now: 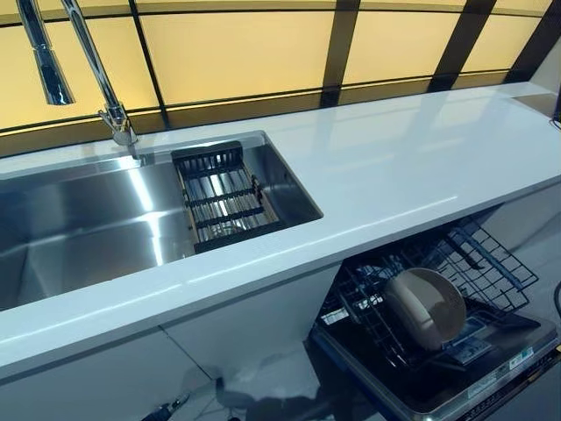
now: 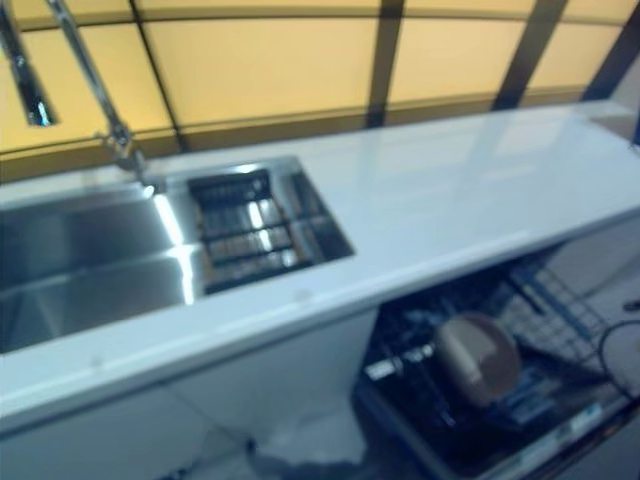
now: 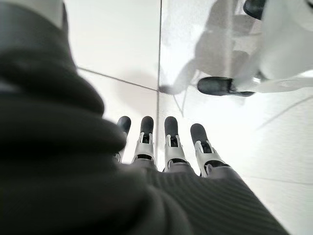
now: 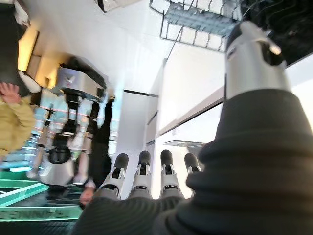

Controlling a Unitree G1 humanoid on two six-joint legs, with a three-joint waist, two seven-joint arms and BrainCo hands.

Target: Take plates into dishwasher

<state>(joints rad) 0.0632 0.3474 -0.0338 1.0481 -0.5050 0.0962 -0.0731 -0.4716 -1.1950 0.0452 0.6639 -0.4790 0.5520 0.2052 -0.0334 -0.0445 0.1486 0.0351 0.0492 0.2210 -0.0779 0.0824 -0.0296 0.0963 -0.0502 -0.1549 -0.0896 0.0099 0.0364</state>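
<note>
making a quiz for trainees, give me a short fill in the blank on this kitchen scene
1. The brown plate stands in the dishwasher's pulled-out ____.
2. The dish basket sits inside the ____.
3. The left hand holds ____.
4. The fingers of the right hand are ____.

Missing words: rack; sink; nothing; straight

No print can be read; the labels on the dishwasher (image 1: pixel 491 373) front edge are illegible.
</note>
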